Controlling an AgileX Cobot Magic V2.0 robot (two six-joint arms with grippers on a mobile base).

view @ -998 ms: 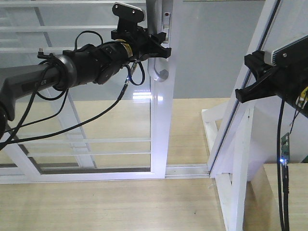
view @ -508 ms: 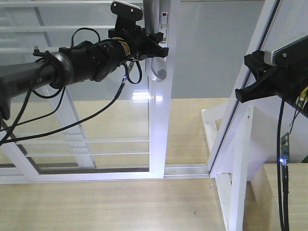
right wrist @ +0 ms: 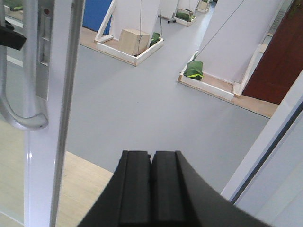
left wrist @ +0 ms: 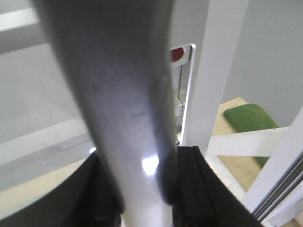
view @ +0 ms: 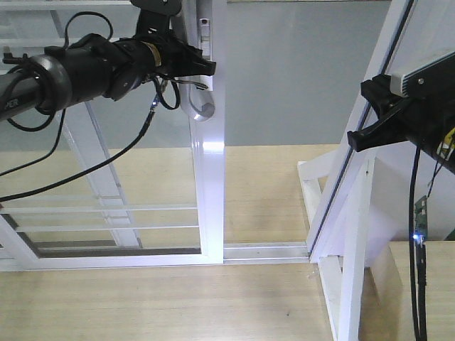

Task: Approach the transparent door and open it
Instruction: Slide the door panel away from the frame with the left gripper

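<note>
**Transparent door** (view: 211, 185): upright in the floor track (view: 274, 250). Its glass and thin white bars lie on the left arm's side of the handle stile. The curved grey pull handle (view: 200, 106) sits high on that stile, beside a lock plate (right wrist: 44, 38) with a red indicator (left wrist: 177, 54).

**Left tool** (view: 197, 65): pinching the pull handle near its lower end. In the wrist view the handle bar passes between the two black fingers (left wrist: 189, 189).

**Right tool** (right wrist: 151, 156): fingers pressed together, holding nothing. It is well apart from the door on its opening side, in front of a slanted white panel (view: 387, 206).

**Surroundings:**
- Between the door stile and the slanted panel is an open gap showing grey floor (right wrist: 142, 94).
- Beyond the door lie a green sandbag (right wrist: 194, 70), a cardboard box (right wrist: 135, 41) and a dark red door (right wrist: 284, 56).
- The left arm's cable (view: 148, 124) hangs across the door glass.
</note>
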